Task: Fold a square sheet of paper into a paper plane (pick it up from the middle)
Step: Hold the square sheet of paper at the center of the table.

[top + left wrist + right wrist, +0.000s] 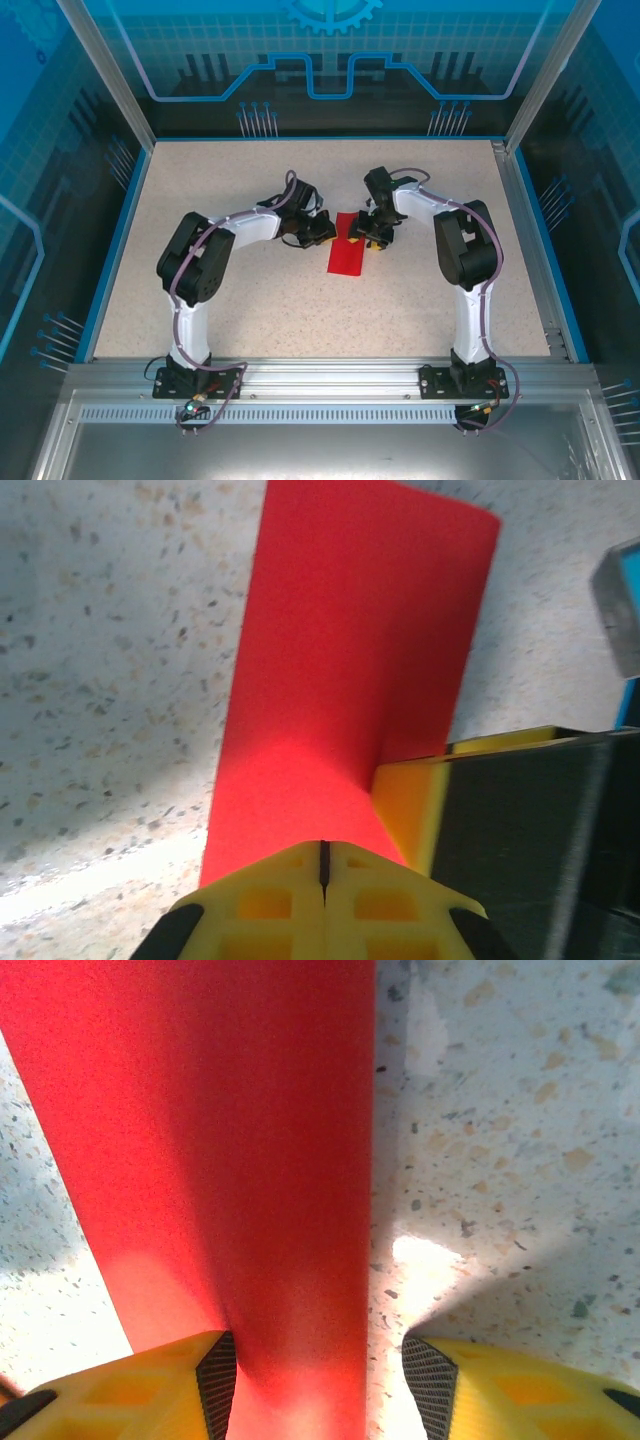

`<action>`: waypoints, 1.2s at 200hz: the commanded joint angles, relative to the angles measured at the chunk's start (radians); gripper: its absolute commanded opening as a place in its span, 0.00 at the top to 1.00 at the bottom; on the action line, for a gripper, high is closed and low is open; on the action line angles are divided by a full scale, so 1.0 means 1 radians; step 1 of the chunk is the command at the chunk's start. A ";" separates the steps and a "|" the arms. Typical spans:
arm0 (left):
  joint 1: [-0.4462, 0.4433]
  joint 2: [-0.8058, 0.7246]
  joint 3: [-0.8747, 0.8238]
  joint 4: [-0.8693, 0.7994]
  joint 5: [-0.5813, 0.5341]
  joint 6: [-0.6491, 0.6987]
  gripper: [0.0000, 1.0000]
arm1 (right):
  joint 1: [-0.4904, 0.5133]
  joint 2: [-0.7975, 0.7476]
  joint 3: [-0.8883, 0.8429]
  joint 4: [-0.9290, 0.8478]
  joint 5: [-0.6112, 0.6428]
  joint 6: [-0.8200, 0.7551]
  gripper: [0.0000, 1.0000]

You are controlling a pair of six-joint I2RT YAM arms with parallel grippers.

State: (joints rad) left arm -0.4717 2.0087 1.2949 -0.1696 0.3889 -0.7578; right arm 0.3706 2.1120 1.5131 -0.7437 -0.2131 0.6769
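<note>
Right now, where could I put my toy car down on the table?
Bare tabletop lies along the back wall, and between the red paper and the front rail. The middle is crowded: the left gripper and right gripper meet at the paper.

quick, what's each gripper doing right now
left gripper: shut and empty, just above the red paper.
right gripper: open, fingers apart over the red paper, not gripping it.

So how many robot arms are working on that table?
2. The black-and-white left arm is bolted at the near left edge, the right arm at the near right; both reach to the thin red paper sheet in the middle. None seems hidden.
</note>
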 commanded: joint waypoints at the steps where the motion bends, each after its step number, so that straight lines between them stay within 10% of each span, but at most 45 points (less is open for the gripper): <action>1: -0.023 0.034 0.066 -0.126 -0.064 0.049 1.00 | -0.013 0.077 -0.036 -0.078 0.116 0.003 0.46; 183: -0.065 0.157 0.164 -0.239 -0.156 0.107 1.00 | -0.008 0.071 -0.035 -0.064 0.086 -0.009 0.45; 240: -0.066 0.151 0.124 -0.235 -0.171 0.112 1.00 | -0.075 -0.147 -0.096 0.132 -0.073 -0.017 0.41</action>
State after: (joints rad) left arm -0.5285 2.1315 1.4502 -0.3542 0.2573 -0.6727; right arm 0.3592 2.0773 1.4818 -0.7052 -0.2390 0.6724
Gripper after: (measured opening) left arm 0.044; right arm 0.590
